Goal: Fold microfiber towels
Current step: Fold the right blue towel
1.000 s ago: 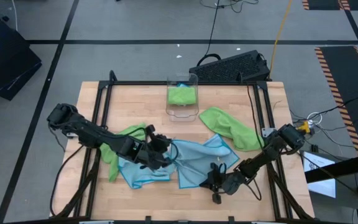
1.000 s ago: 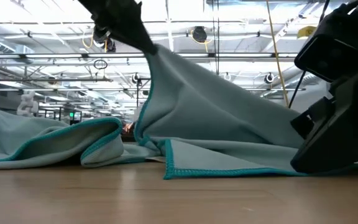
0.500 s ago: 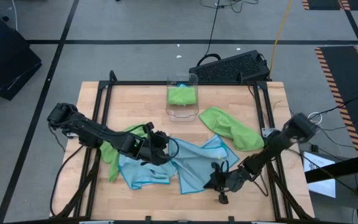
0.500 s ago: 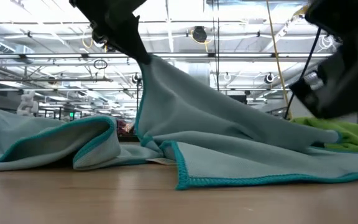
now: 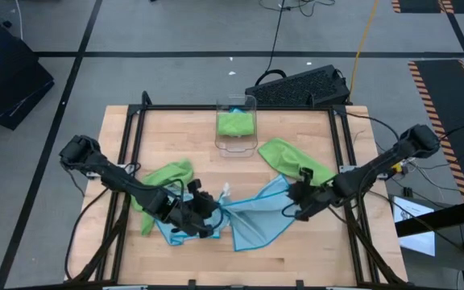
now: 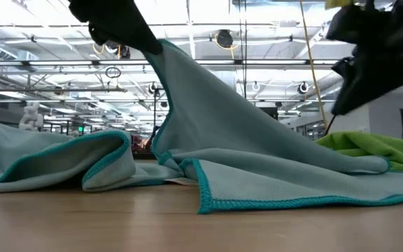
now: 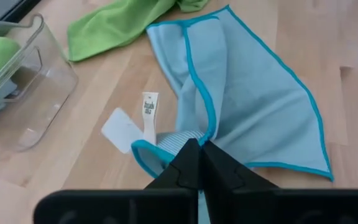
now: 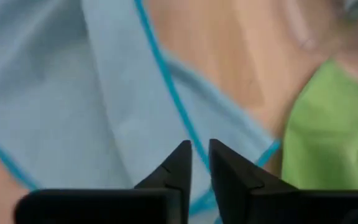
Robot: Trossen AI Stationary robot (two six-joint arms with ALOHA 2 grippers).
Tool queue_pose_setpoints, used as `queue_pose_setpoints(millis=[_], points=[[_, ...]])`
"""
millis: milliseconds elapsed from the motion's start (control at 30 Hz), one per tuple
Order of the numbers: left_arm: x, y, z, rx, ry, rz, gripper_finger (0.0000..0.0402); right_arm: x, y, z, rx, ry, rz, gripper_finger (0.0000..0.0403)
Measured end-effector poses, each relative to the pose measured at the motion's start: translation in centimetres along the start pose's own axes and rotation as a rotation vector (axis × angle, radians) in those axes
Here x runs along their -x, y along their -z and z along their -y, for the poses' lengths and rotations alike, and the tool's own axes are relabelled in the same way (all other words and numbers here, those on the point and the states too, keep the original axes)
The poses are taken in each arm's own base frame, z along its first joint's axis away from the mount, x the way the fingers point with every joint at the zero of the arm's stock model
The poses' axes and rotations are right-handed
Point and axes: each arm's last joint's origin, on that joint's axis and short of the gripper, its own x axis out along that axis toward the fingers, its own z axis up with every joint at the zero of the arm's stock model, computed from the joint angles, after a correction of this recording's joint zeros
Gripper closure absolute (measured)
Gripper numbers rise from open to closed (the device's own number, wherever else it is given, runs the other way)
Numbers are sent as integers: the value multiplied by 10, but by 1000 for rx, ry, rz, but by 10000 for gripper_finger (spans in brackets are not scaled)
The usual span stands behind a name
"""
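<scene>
**A:** Two things changed in the last second. The right gripper (image 5: pixel 298 203) was low at the bench's (image 5: pixel 296 266) front edge, at the front-right part of the blue towel (image 5: pixel 256 221). Now it is farther back and more toward the right edge, over the towel's right end and just beside the green towel (image 5: pixel 300 167). Its fingers were together, and now a narrow gap shows between them with nothing in it.

**B:** So it has let go of the cloth?

**A:** I judge so. In the right wrist view the towel lies flat below the fingertips and is not between them. The front hem now rests on the wood.

**B:** And the left gripper (image 5: pixel 206 216)?

**A:** It is closed on one corner of the blue towel and holds it up, a little left of the bench's middle and toward the front edge. In the low view the cloth hangs from it like a tent and slopes down toward the right edge.

**B:** What does this mean for the folding?

**A:** The towel is stretched, but only one corner is held. I think the right gripper must take a new corner before any fold can start. No towel on the wood looks folded yet.

**B:** Which way does the towel lie?

**A:** Its long axis runs nearly along the front edge, from the held corner to the right end, which turns a little toward the back edge. One free corner points to the front edge. A second blue towel (image 5: pixel 167 232) lies crumpled under the left gripper.
</scene>
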Motion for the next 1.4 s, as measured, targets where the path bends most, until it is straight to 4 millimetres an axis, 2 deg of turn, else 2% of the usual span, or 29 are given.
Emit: queue_pose_setpoints(millis=[200, 367, 633, 833, 1067, 1200, 1400], points=[[-2, -1, 1, 9, 1, 17, 394, -7, 5, 1, -31, -2, -85, 276], [-9, 2, 5, -17, 6, 15, 390, -21, 8, 11, -63, 10, -146, 255], [-11, 3, 7, -13, 10, 13, 395, -36, 6, 33, -20, -33, -207, 260], [-10, 3, 7, -14, 14, 16, 386, -41, 2, 46, -13, -140, -238, 259], [-10, 3, 7, -15, 13, 16, 397, -43, -1, 50, -6, -169, -220, 289], [-10, 3, 7, -15, 13, 16, 388, -44, -4, 50, -3, -174, -191, 310], [-10, 3, 7, -15, 13, 16, 395, -45, 1, 50, 1, -172, -208, 331]])
